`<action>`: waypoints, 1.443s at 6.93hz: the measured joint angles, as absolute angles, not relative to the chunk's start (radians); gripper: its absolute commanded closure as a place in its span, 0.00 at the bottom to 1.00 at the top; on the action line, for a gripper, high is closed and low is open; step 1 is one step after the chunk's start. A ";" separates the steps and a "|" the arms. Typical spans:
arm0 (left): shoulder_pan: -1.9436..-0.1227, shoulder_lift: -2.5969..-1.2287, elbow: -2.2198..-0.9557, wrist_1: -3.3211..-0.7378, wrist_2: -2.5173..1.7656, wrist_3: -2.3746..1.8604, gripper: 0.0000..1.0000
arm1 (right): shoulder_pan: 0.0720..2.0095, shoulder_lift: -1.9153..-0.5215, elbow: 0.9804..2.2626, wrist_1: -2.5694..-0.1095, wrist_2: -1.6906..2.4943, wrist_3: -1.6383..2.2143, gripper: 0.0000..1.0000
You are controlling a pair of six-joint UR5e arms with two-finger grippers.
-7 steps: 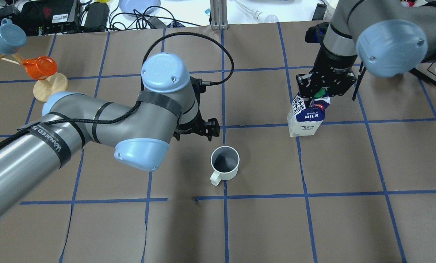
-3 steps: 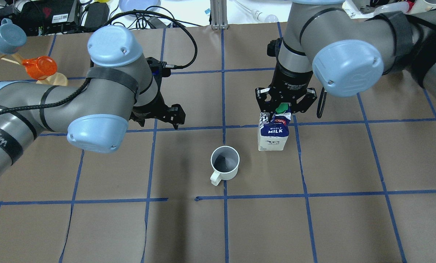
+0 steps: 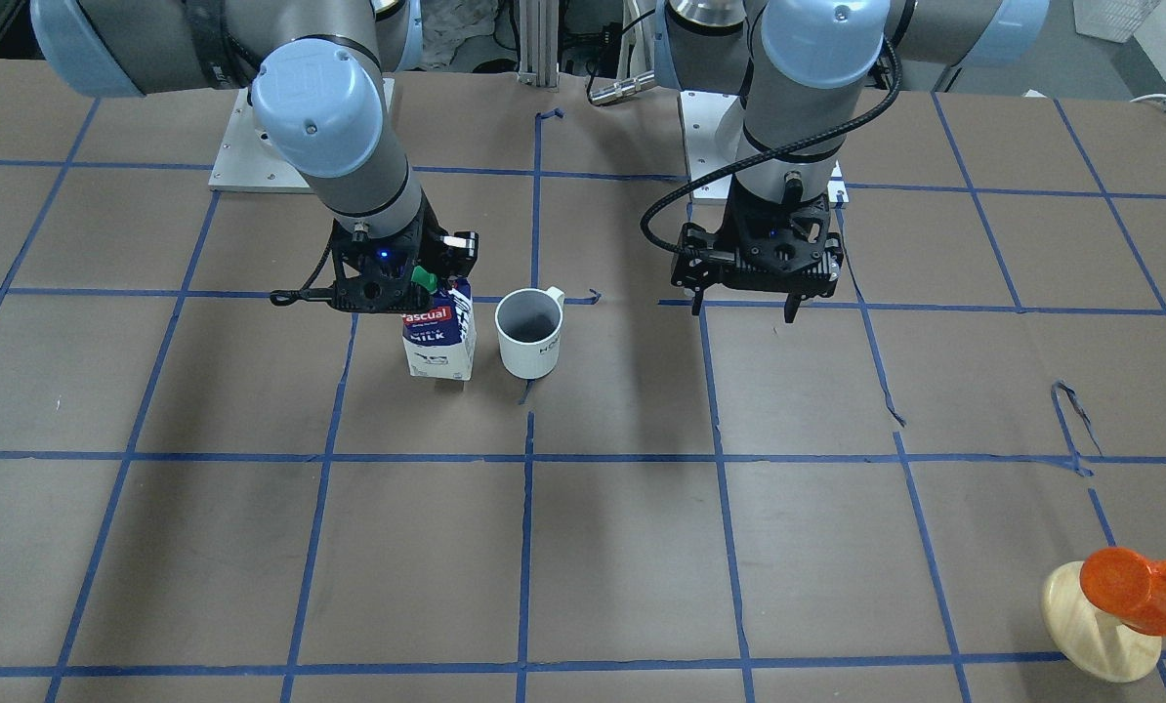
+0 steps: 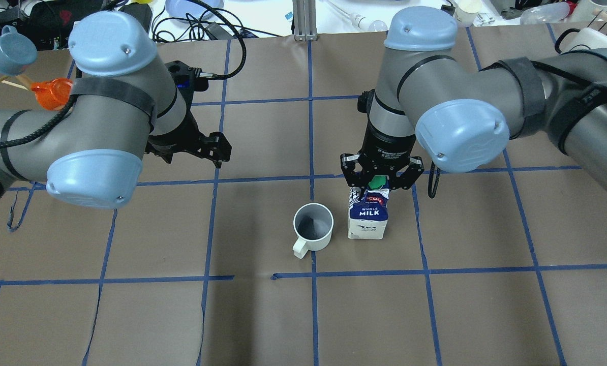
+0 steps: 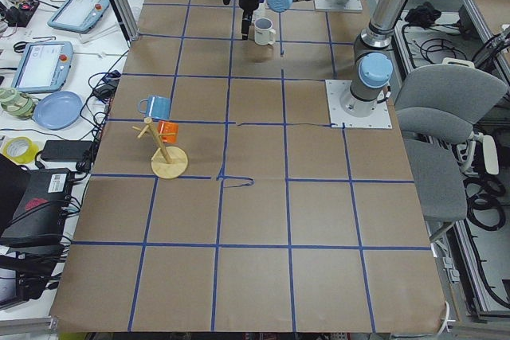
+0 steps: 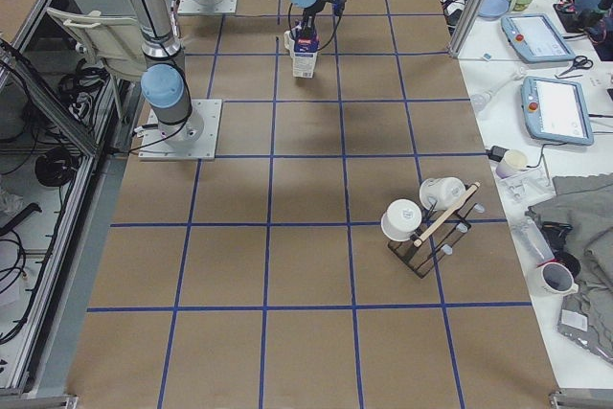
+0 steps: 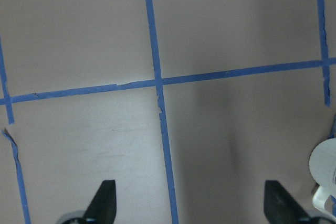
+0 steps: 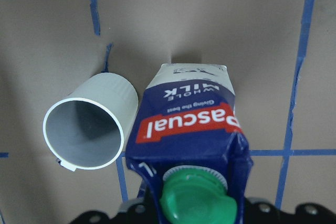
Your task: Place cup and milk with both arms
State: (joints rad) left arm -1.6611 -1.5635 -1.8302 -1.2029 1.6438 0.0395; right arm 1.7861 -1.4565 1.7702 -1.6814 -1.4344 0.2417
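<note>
Blue and white milk [image 4: 367, 221] hangs a little above your bench [image 4: 435, 315], just beside the cup [image 4: 312, 226]. You can read "Pascual" and "WHOLE MILK". Your right pincer [image 4: 380, 184] grips its top; your left pincer [image 3: 742, 305] gapes wide, holding nothing.

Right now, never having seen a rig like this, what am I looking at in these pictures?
This is a two-armed robot at a brown table marked with blue tape. The pictures come from above and behind the robot, from across the table, from each table end, and from a camera on each wrist. The right pincer is shut on the top of a blue and white milk carton, which hangs just above the table, close beside a white cup. The left pincer hangs open and empty over bare table. Near one corner, an orange cup hangs on a wooden stand.
</note>
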 measured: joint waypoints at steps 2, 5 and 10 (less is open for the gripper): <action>-1.620 -1.557 -1.763 -1.252 1.643 0.085 0.00 | 1.803 -1.456 1.787 -1.720 -1.432 0.256 0.68; -1.559 -1.602 -1.599 -1.403 1.635 0.124 0.00 | 1.816 -1.446 1.802 -1.743 -1.435 0.254 0.24; -1.554 -1.646 -1.500 -1.474 1.619 0.116 0.00 | 1.798 -1.474 1.654 -1.689 -1.500 0.242 0.00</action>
